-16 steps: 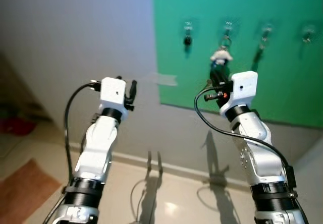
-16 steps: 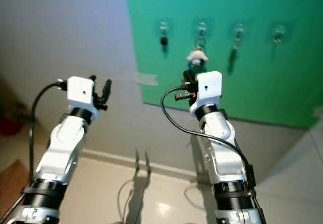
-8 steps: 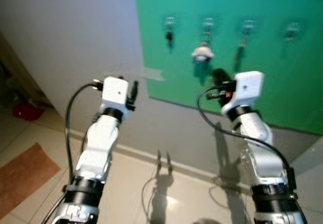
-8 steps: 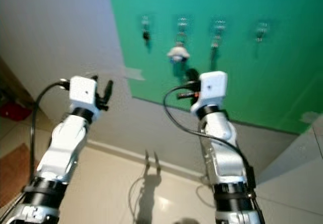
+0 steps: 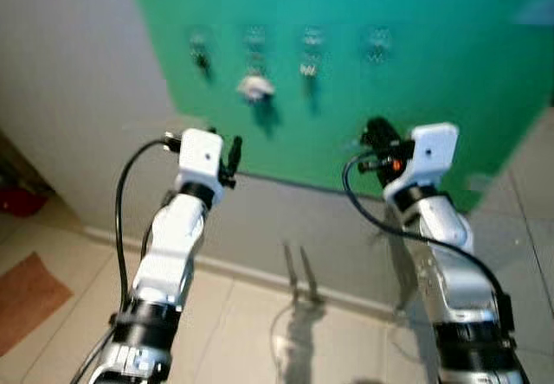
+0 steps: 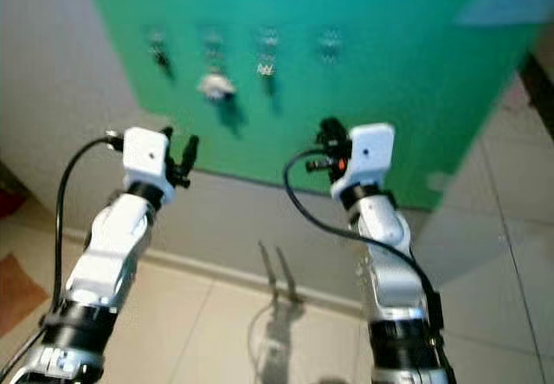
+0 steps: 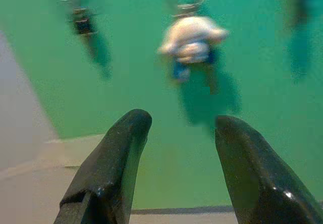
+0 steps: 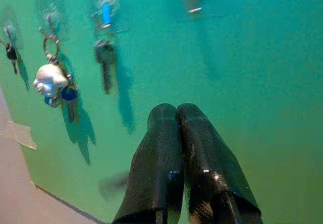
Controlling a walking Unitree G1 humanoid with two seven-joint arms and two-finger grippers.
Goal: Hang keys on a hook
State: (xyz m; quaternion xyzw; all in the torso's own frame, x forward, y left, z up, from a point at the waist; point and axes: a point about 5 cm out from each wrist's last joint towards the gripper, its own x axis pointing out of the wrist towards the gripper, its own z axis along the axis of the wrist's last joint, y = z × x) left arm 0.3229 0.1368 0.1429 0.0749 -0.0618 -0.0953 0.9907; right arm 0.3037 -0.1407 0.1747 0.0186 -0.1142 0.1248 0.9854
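Green wall board point(image 5: 415, 47), keys point(image 8: 55, 85) hung on hooks, tiled floor point(image 5: 242, 332)

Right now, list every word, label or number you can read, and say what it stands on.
None can be read.
Green board: plain, no print.
Keys with the white-and-blue figure: no lettering made out.
Other hanging keys: too blurred to tell.
Right end effector and left end effector: no markings show.
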